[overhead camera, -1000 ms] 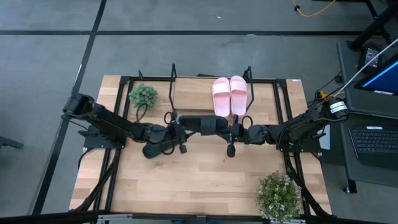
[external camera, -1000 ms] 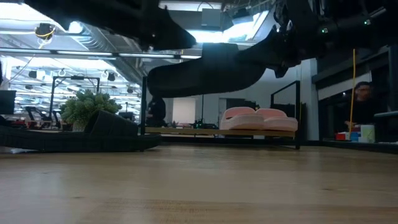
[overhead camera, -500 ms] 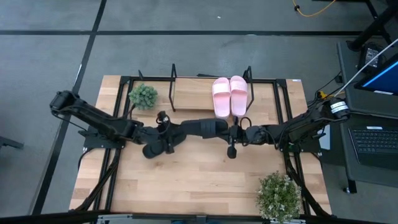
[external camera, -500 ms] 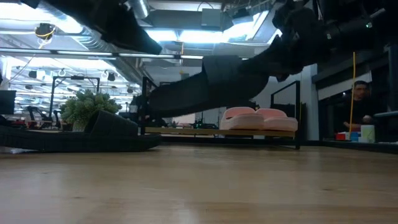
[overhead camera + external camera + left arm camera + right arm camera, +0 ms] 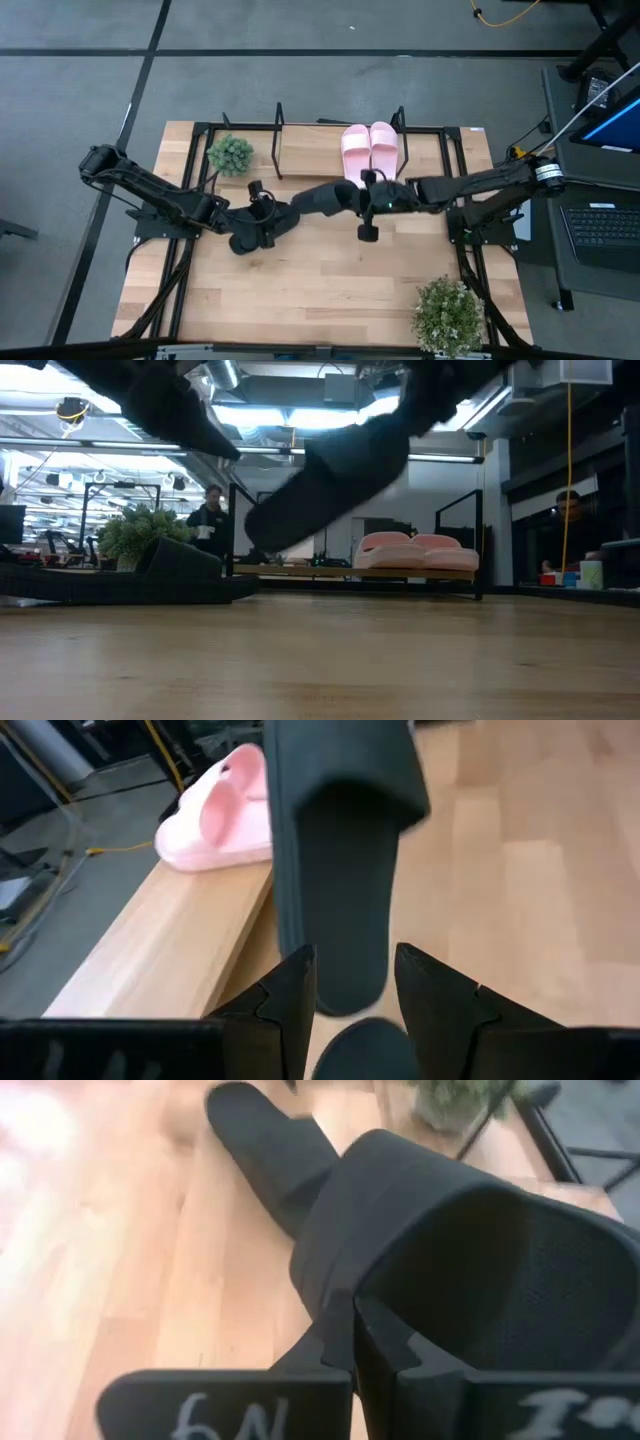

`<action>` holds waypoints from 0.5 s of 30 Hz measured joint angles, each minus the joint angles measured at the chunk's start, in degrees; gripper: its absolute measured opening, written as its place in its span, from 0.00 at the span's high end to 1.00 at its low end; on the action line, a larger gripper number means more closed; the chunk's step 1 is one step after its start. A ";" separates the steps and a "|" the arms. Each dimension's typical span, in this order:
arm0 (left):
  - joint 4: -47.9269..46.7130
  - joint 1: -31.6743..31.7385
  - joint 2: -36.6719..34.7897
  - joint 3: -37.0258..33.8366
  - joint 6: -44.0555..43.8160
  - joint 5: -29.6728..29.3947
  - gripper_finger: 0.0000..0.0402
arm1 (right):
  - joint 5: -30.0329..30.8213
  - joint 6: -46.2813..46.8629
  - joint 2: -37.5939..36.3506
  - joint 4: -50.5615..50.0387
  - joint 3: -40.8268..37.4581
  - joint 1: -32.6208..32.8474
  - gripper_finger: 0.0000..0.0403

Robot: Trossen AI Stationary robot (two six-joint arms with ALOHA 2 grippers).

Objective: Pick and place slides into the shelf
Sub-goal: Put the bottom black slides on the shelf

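My right gripper (image 5: 368,203) is shut on a matte black slide (image 5: 325,198), which hangs tilted in the air in front of the shelf (image 5: 310,150), as the low view shows (image 5: 330,480). Two pale pink slides (image 5: 370,152) lie side by side on the right part of the shelf's wooden board (image 5: 170,950). The second black slide (image 5: 248,238) lies flat on the table to the left. My left gripper (image 5: 262,213) is open well above that slide's far end, touching nothing. Its fingers point at the lifted slide (image 5: 340,870). My right gripper (image 5: 355,1345) pinches the edge of the black slide's strap (image 5: 335,1315) between its two fingers. It comes slanting down from the table's right. The slide is lifted clear and tilted, its long sole (image 5: 270,1150) pointing away from the fingers toward the table's left.
A small green plant (image 5: 230,153) stands left of the shelf and a bigger one (image 5: 448,312) at the near right corner. A black frame (image 5: 455,170) surrounds the table. The left part of the shelf board is bare. People (image 5: 210,520) stand in the room behind.
My left gripper has drawn back toward the table's left, away from the lifted slide. My right gripper has moved a little toward the far edge and the left, carrying the slide. The slide has tipped from nearly level to steeply tilted.
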 joint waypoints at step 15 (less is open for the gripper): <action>-3.45 0.33 0.02 -0.74 -4.12 -2.30 0.68 | -19.00 -16.49 -0.07 -24.77 15.03 -16.95 1.00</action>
